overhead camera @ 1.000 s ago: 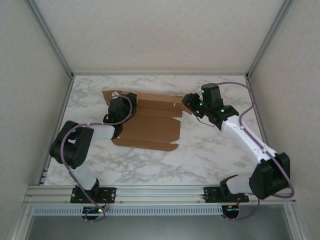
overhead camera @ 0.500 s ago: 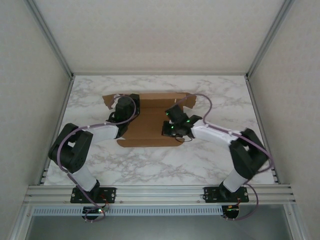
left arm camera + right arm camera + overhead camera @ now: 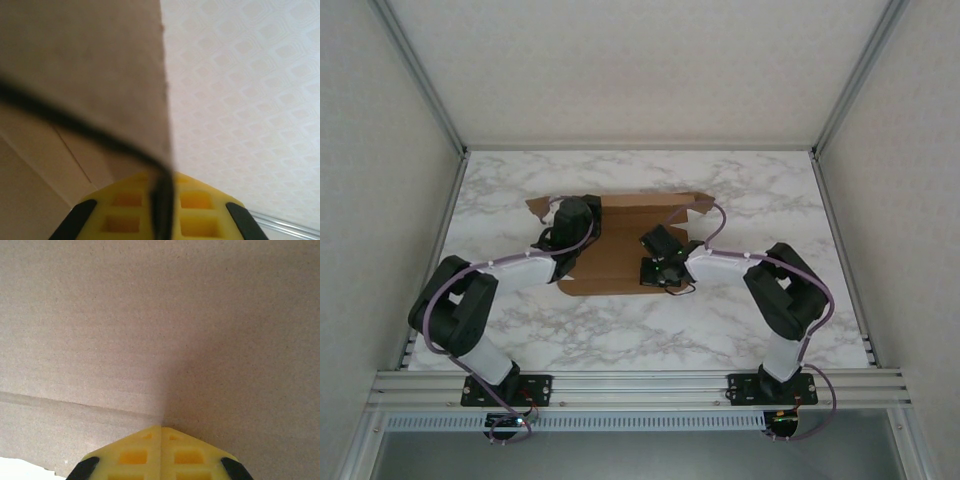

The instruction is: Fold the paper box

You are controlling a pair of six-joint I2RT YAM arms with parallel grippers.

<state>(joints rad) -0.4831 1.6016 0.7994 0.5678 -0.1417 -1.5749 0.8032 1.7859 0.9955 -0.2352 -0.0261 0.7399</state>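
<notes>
Paper box, left jaws pinching its edge, right jaws pressed together, marble tabletop all around

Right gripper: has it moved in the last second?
Yes. The right gripper swung left and nearer, from the right side of the table, onto the paper box.

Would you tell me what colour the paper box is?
The paper box is plain brown, clearest from right wrist.

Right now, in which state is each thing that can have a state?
paper box: lying on the table, only partly folded, not closed.
left gripper: jaws shut on an edge of the paper box.
right gripper: jaws shut with nothing between them, tips against the paper box.
</notes>
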